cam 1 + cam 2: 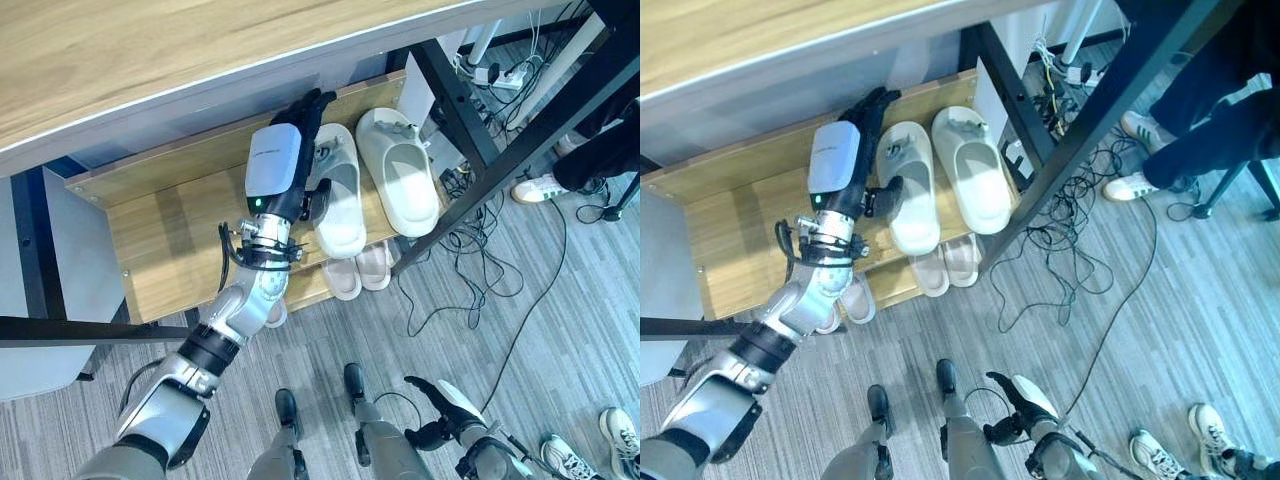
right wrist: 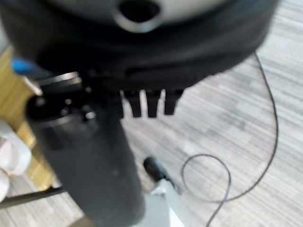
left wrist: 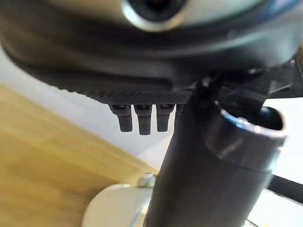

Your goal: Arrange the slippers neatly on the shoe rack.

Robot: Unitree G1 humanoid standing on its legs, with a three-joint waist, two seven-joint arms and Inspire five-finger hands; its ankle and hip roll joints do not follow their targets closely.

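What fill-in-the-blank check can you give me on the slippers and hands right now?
1. The two white slippers lie on the rack's ____ shelf.
2. The left hand reaches over that shelf, its thumb touching the ____ of the two.
3. The pinkish pair sits on the ____ shelf.
4. The right hand hangs over the ____.

Missing: upper; left; lower; floor

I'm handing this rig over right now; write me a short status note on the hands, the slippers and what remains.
Left robot hand: fingers straight, open, reaching onto the wooden shoe rack's top shelf, thumb against the left white foam slipper.
Right robot hand: low by the floor, idle, holding nothing.
Done: both white slippers lie side by side on the top shelf, the right one alongside.
Left: check alignment, withdraw. A pale pink pair sits on the lower shelf.
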